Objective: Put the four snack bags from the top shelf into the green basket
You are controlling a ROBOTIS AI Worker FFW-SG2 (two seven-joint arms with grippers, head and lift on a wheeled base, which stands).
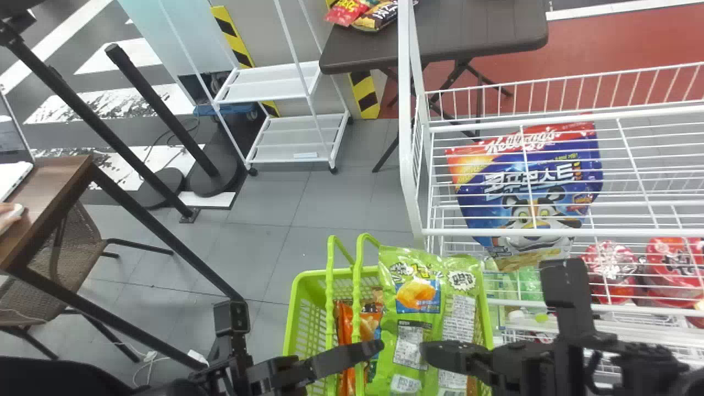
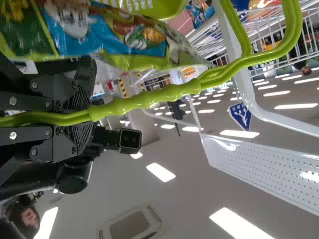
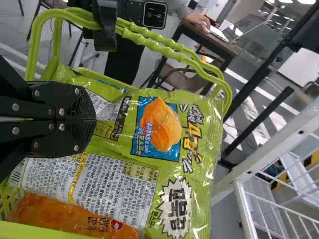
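My left gripper [image 1: 379,347] is at the green basket [image 1: 311,280]. In the left wrist view, the left gripper [image 2: 92,117] is shut on the basket's handles [image 2: 164,94]. Over the basket, my right gripper [image 1: 424,352] crosses the face of a large green snack bag [image 1: 429,286], whose top rises beyond the rim. The right wrist view has the right gripper [image 3: 94,119] with fingers together at that bag's [image 3: 199,134] central crease, seemingly pinching it. Beside it, an orange-red bag [image 1: 345,330] lies inside the basket.
A white wire shelf [image 1: 410,165] stands right of the basket, with a blue cereal bag [image 1: 528,192] and red packages [image 1: 610,269] on it. Farther off are a brown table [image 1: 467,33] bearing bags and a white trolley [image 1: 269,82]. A wooden desk [image 1: 49,187] is at left.
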